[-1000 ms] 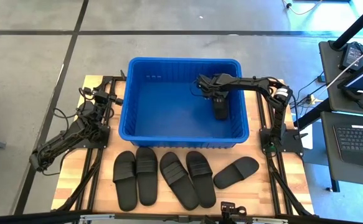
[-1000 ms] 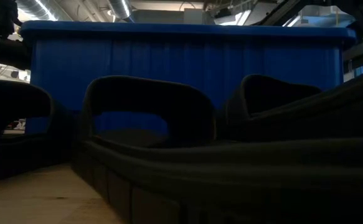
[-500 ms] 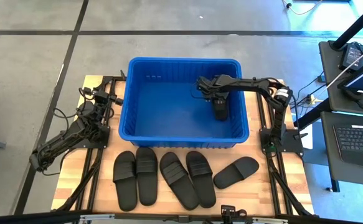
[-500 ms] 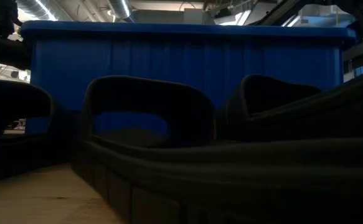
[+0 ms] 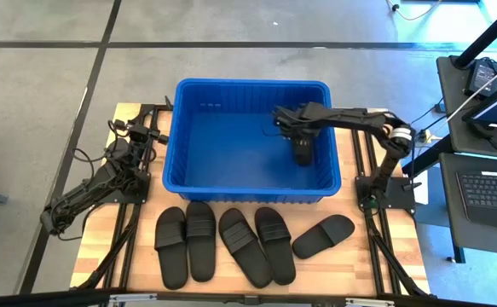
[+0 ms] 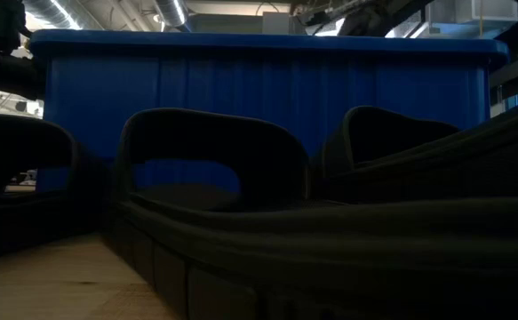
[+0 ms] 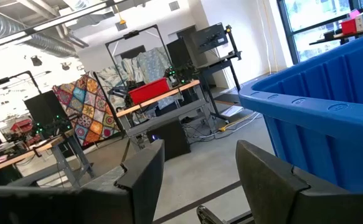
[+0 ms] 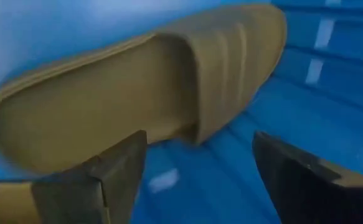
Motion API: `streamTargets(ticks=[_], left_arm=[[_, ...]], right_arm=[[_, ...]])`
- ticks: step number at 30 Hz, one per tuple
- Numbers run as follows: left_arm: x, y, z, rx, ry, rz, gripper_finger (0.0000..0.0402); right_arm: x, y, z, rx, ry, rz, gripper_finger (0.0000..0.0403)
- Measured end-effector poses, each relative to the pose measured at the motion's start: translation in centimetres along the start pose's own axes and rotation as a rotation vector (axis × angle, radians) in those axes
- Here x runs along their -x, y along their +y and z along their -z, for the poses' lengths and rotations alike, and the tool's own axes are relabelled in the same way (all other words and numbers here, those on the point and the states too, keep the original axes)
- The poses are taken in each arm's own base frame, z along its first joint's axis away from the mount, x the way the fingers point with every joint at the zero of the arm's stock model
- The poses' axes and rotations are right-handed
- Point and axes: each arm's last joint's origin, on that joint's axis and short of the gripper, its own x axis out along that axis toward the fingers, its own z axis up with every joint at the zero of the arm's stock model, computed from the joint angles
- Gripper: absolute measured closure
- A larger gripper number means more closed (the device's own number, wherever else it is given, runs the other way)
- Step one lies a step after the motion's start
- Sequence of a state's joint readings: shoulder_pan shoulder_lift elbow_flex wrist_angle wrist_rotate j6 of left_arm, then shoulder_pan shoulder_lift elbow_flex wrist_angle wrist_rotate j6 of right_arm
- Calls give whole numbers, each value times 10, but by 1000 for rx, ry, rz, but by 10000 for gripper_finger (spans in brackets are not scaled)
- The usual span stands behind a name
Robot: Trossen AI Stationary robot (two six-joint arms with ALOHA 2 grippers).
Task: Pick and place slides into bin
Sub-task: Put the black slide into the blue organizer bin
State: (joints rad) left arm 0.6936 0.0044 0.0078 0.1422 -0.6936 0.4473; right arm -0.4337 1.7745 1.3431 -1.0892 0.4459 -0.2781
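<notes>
The blue bin (image 5: 248, 83) stands at the table's far middle. One black slide (image 5: 302, 152) lies on the bin's floor near its right wall, strap up (image 8: 231, 68). My right gripper (image 5: 292, 134) hovers over it, open, pointing steeply down, with nothing between its fingers (image 8: 116, 171). Several more slides (image 5: 244, 246) lie side by side on the wood between the bin and the near edge; the low view shows them close up (image 6: 210, 160). My left gripper (image 5: 137, 132) waits open at the table's left, beside the bin's left wall (image 7: 330, 124).
The bin's right wall (image 5: 332, 145) and far wall stand close around my right gripper. Black frame rails (image 5: 376, 247) run along the table's sides. A desk with a laptop (image 5: 491, 188) stands beyond the right edge. Bare wood (image 5: 376, 273) shows at the near right corner.
My right gripper has risen off the slide in the bin and drawn a little toward the table's right edge, rolling slightly and staying open. The slide has stayed where it was on the bin's floor.
</notes>
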Motion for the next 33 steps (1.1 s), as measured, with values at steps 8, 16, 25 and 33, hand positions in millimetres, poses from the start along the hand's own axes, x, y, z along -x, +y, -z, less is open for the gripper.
streamTargets(ticks=[8, 16, 25, 33], left_arm=[[0, 0, 0, 0, 0, 0, 207], [0, 0, 0, 0, 0, 0, 207], [0, 0, 0, 1, 0, 0, 207], [0, 0, 0, 94, -1, -3, 207]], right_arm=[[83, 9, 9, -222, -262, -145, 111], [189, 28, 22, -400, -592, -379, 111], [278, 82, 40, -485, -777, -633, 111], [285, 165, 45, -638, -566, -746, 111]])
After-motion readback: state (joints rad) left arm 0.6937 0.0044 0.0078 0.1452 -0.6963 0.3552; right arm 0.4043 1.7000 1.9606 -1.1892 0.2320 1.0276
